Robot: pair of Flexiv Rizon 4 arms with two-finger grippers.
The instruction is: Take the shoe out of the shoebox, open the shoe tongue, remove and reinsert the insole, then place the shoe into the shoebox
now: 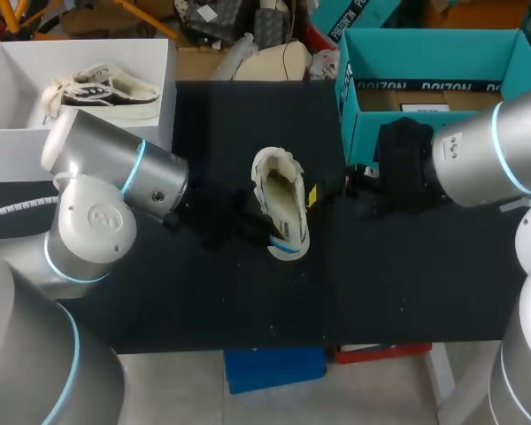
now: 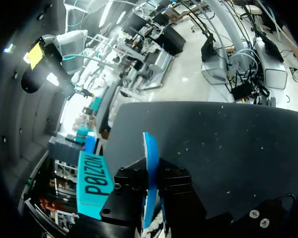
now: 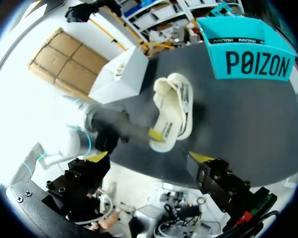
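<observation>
A cream fleece-lined shoe [image 1: 279, 190] lies on the black table [image 1: 407, 283], toe pointing away. Its cream insole [image 3: 170, 121] with a blue underside sticks out past the heel. My left gripper [image 1: 264, 230] comes in from the left at the heel end. In the left wrist view the left gripper [image 2: 151, 173] is shut on the thin blue insole [image 2: 149, 148], which stands on edge between the black fingers. My right gripper [image 1: 327, 197] hovers just right of the shoe. In its own view the right gripper [image 3: 149, 157] is open and holds nothing, and the shoe [image 3: 181, 101] lies ahead of it.
An open teal shoebox [image 1: 425, 80] stands at the back right, behind the right arm. A white box [image 1: 18, 133] at the back left holds another dark-and-cream shoe [image 1: 102, 88]. Bare black tabletop lies in front of the shoe.
</observation>
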